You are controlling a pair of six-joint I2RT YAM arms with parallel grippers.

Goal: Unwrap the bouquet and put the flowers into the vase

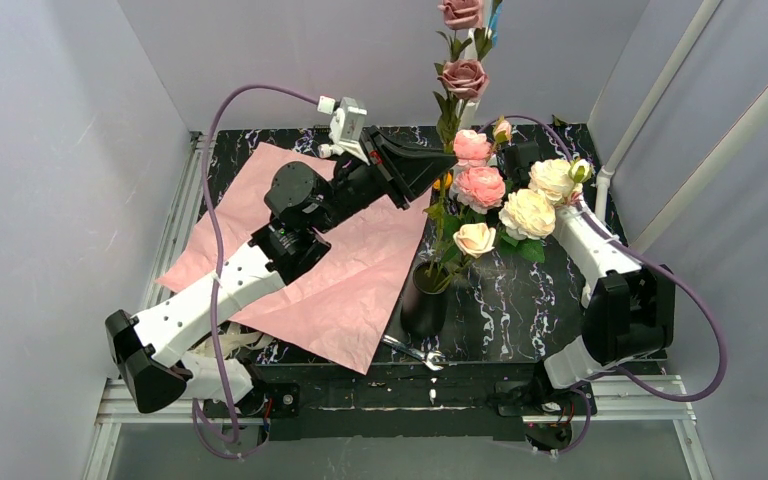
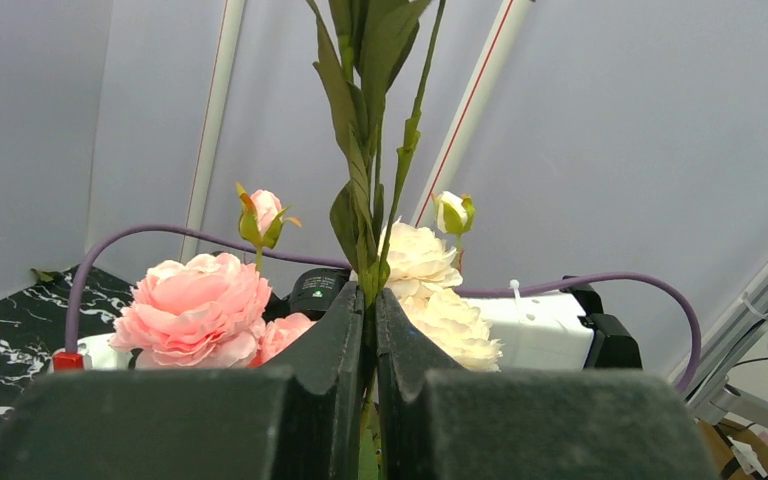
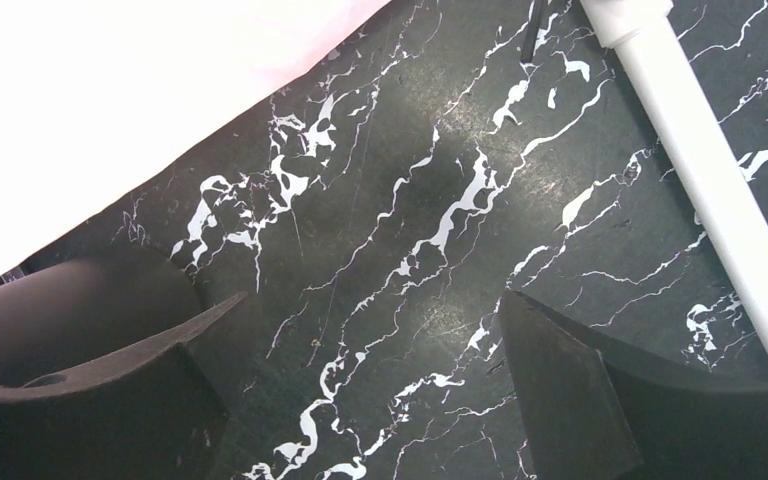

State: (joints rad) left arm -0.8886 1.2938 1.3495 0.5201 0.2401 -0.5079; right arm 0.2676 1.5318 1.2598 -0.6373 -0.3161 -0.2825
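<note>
Above the vase (image 1: 425,300), the left gripper (image 2: 370,300) clamps the mauve roses' stem (image 2: 360,180); beyond the vase, seemingly, the right gripper (image 3: 370,310) hangs spread wide.

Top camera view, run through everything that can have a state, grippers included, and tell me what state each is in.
left gripper: shut on the mauve rose stem.
right gripper: open, holding nothing.
mauve rose stem: upright, clamped partway up.
pink and cream flowers: standing in the vase, leaning right.
vase: upright, holding stems.
paper: unwrapped, spread flat, pink side up.
</note>
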